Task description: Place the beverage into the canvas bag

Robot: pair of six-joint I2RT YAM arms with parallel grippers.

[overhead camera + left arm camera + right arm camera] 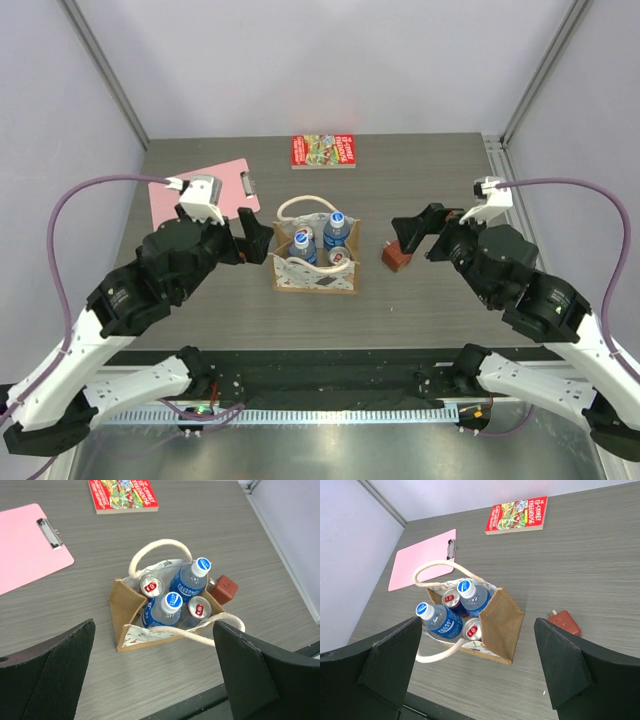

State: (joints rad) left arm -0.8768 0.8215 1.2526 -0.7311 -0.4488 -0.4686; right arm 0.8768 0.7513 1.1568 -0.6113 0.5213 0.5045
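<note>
Pink clipboard (205, 195) at far left of table (420, 300). Left gripper (260, 242) — jaws spread wide, holding nothing — just left of canvas bag (300, 272). Bag upright mid-table; two blue-capped bottles (191, 580) and two red-topped cans (151, 586) stand inside. Right gripper (403, 238) — wide apart, empty — near a red-brown block (397, 259)

Four drinks (172, 605) crowding the canvas bag (125, 612)

A red book (323, 151) lies at the far side of the grey table (450, 200), a pink clipboard (200, 195) to its left and nearer, a small brown block (396, 257) to its right and nearer.
</note>
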